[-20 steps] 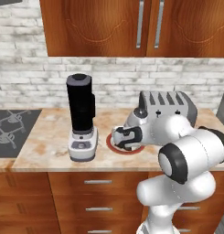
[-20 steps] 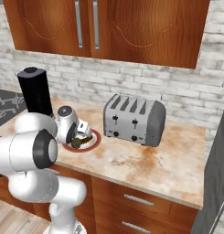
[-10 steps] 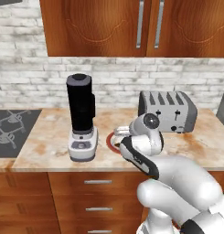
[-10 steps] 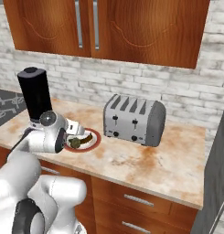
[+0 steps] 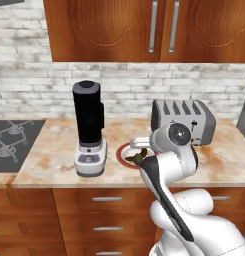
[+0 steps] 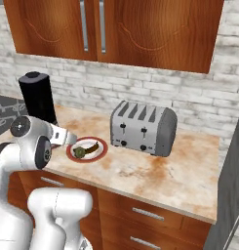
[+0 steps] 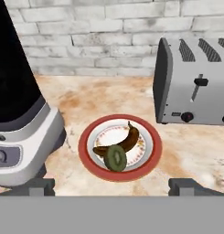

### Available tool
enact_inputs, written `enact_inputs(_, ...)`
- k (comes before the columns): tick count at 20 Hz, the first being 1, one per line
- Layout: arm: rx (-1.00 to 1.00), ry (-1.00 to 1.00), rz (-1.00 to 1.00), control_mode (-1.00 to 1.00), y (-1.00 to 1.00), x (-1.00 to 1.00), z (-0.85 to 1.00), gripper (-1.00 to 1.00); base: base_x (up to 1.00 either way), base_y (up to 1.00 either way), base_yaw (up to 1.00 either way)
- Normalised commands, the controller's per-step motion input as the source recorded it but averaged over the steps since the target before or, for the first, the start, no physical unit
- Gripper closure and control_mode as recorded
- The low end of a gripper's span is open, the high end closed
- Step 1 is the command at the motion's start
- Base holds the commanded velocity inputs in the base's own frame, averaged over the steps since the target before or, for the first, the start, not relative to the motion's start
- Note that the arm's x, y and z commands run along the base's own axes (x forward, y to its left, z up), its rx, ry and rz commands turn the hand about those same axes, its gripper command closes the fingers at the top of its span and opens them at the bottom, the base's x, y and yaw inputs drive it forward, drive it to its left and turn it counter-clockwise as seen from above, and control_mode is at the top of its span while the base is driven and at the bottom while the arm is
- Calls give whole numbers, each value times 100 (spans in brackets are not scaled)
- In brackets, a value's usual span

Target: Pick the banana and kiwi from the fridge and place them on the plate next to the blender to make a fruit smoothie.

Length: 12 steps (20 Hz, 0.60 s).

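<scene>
- Now one banana and one kiwi lie touching on the single plate.
- Plate sits on the desk between one blender and one toaster.
- Arm is folded low beside the plate; gripper hovers near it, released, fingertips spread and empty.

arm: folded back on itself, white elbow bulging near the base cameras
wrist: turned forward and slightly down
gripper: fingers spread wide apart, holding nothing
</scene>
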Motion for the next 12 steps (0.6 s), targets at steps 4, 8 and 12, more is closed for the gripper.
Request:
enact_inputs(4, 0, -22, -8, -100, -33, -100, 6, -100, 0, 0, 0)
enact_inputs(8, 1, -23, -8, -100, -37, -100, 0, -100, 0, 0, 0)
enact_inputs(12, 1, -25, -4, -100, -28, -93, 0, -100, 0, 0, 0)
